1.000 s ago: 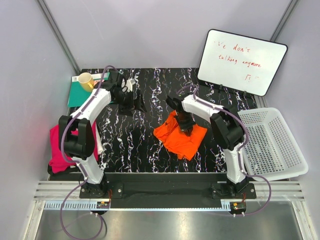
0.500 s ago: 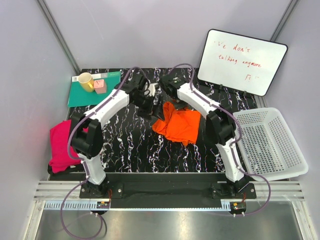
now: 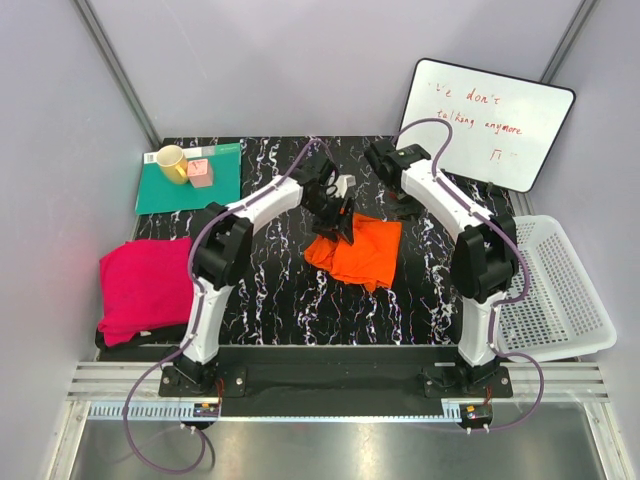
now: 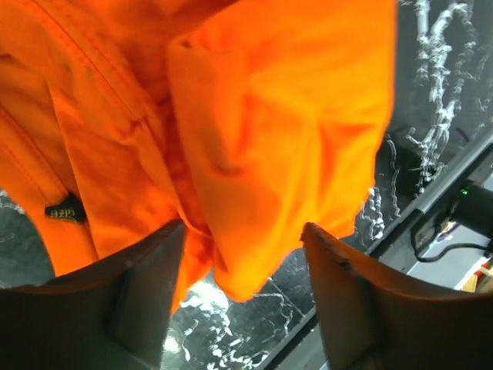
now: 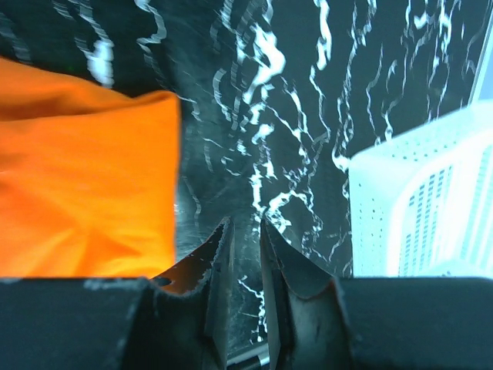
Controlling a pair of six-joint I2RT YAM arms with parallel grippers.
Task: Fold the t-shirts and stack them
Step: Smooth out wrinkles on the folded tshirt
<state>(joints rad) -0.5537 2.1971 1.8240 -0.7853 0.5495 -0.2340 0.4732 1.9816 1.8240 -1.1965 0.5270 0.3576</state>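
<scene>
Now right gripper (image 5: 245,223), narrow and empty, has quit the orange t-shirt (image 3: 362,250); wide left gripper (image 4: 243,231) has arrived above it; folding unfinished

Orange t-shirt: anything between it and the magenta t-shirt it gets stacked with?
Nothing lies on the black tabletop between the orange t-shirt and the magenta t-shirt; only the left arm's own elbow rises there.

Bright orange cloth t-shirt (image 3: 365,250), magenta-pink cloth t-shirt (image 3: 145,285), black tabletop w/ white marble veins (image 3: 270,300), flat teal-green mat (image 3: 165,196).
</scene>
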